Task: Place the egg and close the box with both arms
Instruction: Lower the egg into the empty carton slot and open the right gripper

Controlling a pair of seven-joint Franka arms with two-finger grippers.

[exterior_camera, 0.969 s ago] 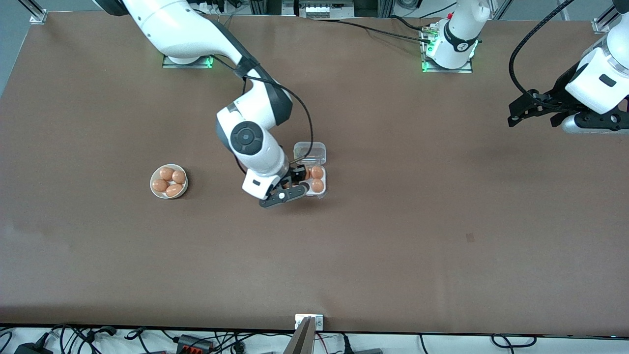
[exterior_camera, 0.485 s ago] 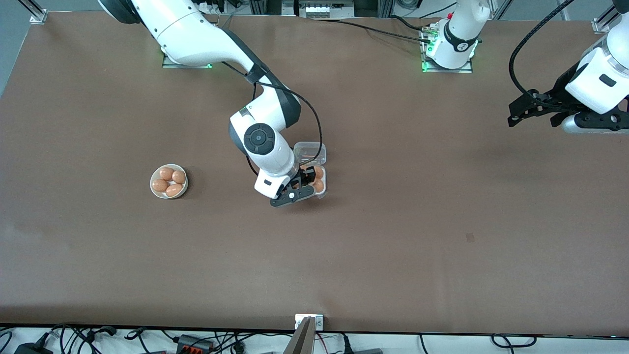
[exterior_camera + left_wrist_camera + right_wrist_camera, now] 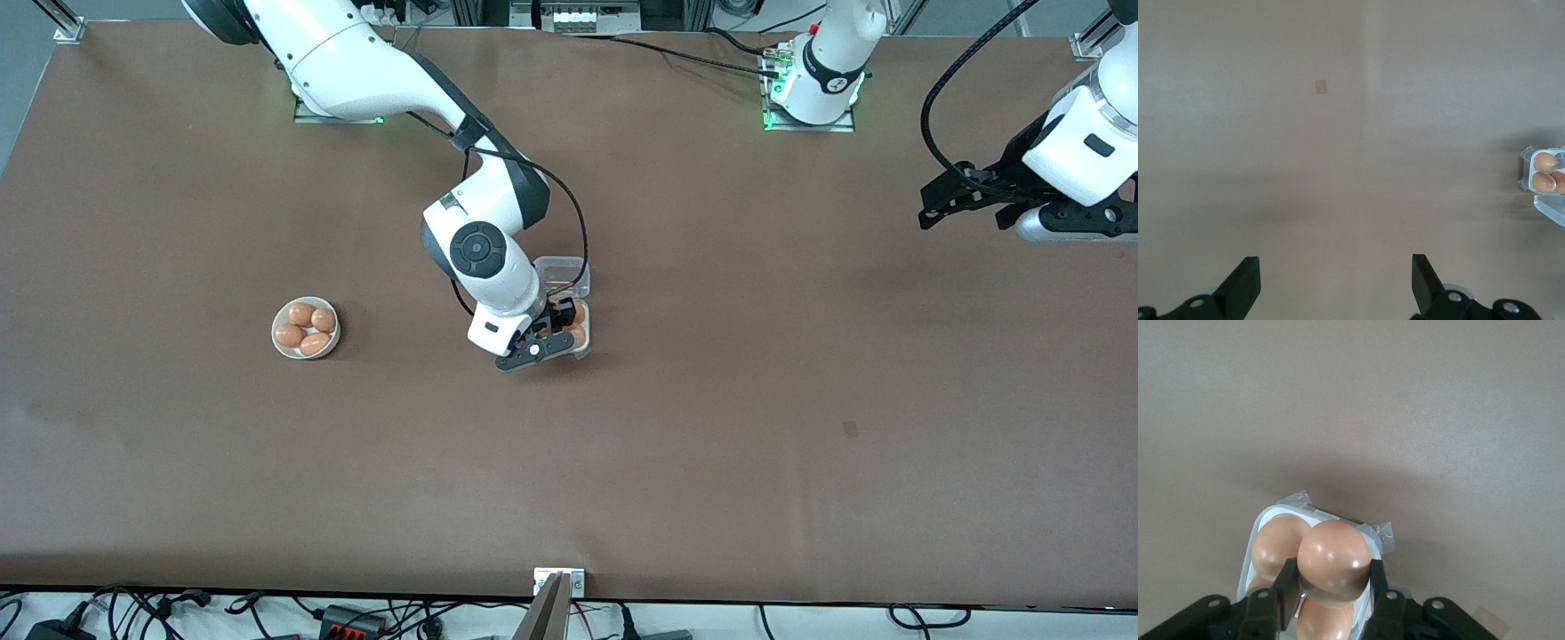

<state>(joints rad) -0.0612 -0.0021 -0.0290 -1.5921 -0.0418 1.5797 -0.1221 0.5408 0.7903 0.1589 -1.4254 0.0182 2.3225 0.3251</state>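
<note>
Clear-lidded box with brown eggs; round white bowl with four; right end effector clasping smooth egg above box; left end effector released, waiting.

From the front, the right pincer and its wrist cover most of the box, so the cells under it cannot be counted. In the right wrist view the egg held there hides the tray beneath, and the picture's edge cuts the box off. The left wrist view shows only a slice of the box at its border. The left arm's upper links run out of frame.
</note>
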